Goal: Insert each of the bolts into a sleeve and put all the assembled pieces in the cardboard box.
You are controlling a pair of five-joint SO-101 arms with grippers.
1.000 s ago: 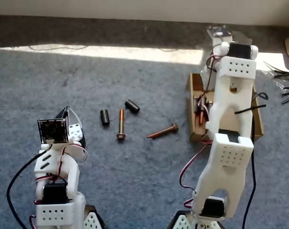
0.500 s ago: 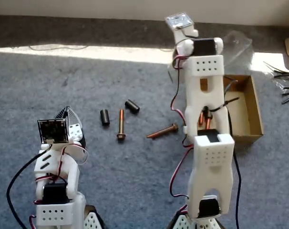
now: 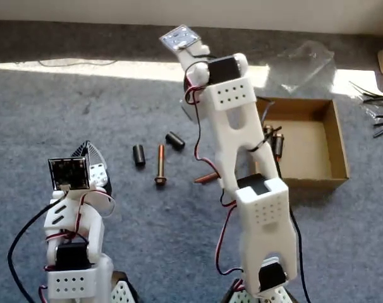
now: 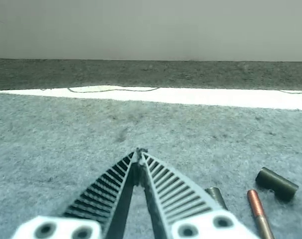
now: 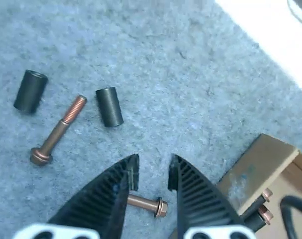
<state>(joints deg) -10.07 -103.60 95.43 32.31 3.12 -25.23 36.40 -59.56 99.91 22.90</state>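
The right pincer (image 5: 152,167) is narrowly open and empty, with a bolt (image 5: 146,203) on the carpet (image 5: 191,74) below, between its jaws. Past its tips lie a sleeve (image 5: 109,106), a second bolt (image 5: 56,132) and another sleeve (image 5: 30,90). The box (image 5: 255,159), beside it, holds assembled pieces (image 5: 263,213). The left pincer (image 4: 138,157) is closed and empty, with both sleeves well to the right of its tips.
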